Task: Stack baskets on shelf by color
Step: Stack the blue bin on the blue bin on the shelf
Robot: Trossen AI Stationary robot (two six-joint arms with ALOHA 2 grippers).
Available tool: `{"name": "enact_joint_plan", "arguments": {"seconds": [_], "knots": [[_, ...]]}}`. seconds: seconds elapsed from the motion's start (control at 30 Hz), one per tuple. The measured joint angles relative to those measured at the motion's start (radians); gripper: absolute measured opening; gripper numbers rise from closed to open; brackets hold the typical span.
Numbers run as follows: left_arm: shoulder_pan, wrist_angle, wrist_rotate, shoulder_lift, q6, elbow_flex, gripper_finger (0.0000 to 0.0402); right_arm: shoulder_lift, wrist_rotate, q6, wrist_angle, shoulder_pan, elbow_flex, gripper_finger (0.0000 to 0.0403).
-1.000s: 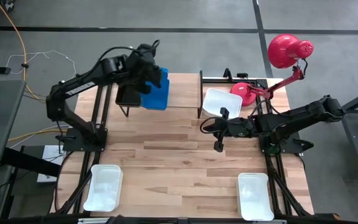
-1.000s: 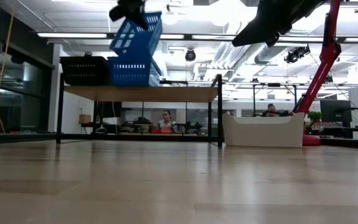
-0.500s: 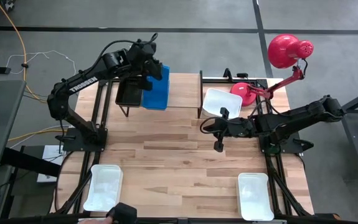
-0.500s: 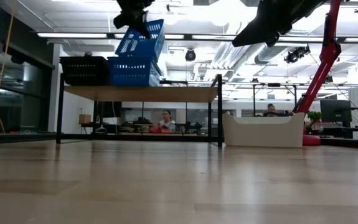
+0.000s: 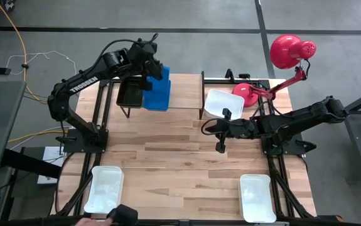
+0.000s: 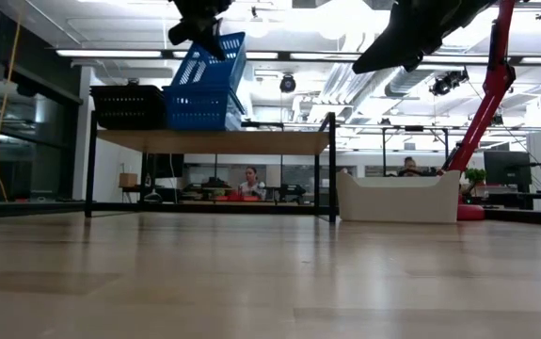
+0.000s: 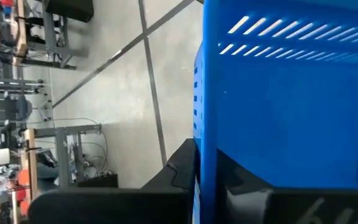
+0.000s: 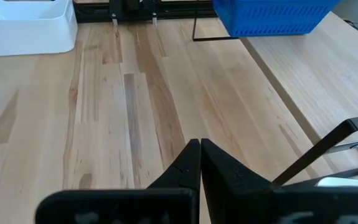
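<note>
My left gripper is shut on a blue basket and holds it tilted over the shelf. A second blue basket and a black basket stand on the shelf board, the black one nearer the table's left edge. A white basket stands on the table right of the shelf. My right gripper is shut on nothing and hangs over the middle of the table. My left gripper pinches one side wall of the blue basket at its rim, one finger on each face of the wall. It comes slanting down from the far left. The basket hangs tilted below it; whether its low end touches the blue basket beneath, I cannot tell.
Two more white baskets lie near the table's front corners. A red lamp stands at the far right. A person's hand with a dark object shows at the front edge. Bare tabletop lies between the arms.
My left gripper has swung a little toward the far edge and sunk slightly, still shut on the blue basket, which has come down closer to the blue basket on the shelf. A hand with a dark object has come in at the table's front edge.
</note>
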Motion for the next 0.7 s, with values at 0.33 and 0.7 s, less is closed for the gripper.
{"name": "enact_joint_plan", "arguments": {"seconds": [0.33,0.7], "knots": [[-0.008,-0.048,0.038,-0.010,-0.022,0.000,0.0000,0.000,0.002,0.000,-0.003,0.000,0.000,0.0000],[-0.049,-0.109,0.022,-0.010,-0.136,0.000,0.0000,0.000,0.002,0.000,-0.003,0.000,0.000,0.0000]]}}
